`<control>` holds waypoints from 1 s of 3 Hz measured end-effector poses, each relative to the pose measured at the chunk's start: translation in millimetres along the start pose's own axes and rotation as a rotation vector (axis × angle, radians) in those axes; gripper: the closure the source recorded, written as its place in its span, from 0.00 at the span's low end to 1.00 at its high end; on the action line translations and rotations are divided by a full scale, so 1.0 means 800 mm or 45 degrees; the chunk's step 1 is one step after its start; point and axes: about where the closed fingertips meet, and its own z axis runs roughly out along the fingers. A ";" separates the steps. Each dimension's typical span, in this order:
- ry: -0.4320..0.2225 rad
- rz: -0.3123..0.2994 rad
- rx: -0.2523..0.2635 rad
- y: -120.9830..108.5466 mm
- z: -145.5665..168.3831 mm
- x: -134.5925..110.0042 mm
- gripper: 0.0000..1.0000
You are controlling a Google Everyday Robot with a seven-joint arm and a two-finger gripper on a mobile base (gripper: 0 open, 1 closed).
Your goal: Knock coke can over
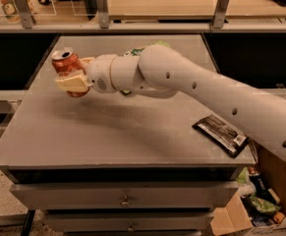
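The gripper is clamped around the coke can at the far left of the desk — the can stands upright or barely tilted, so the knock-over looks undone; tipping it onto its side remains

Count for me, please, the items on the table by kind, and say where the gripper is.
Soda cans: 1, the coke can
Snack pouches: 1, the green pouch, mostly behind the arm
Wrapped bars: 1, the dark bar
Total: 3
The gripper is at the coke can.
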 end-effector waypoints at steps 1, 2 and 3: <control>0.164 -0.138 -0.011 -0.017 -0.020 -0.030 1.00; 0.399 -0.349 -0.035 -0.044 -0.041 -0.037 1.00; 0.627 -0.488 -0.086 -0.067 -0.079 -0.011 1.00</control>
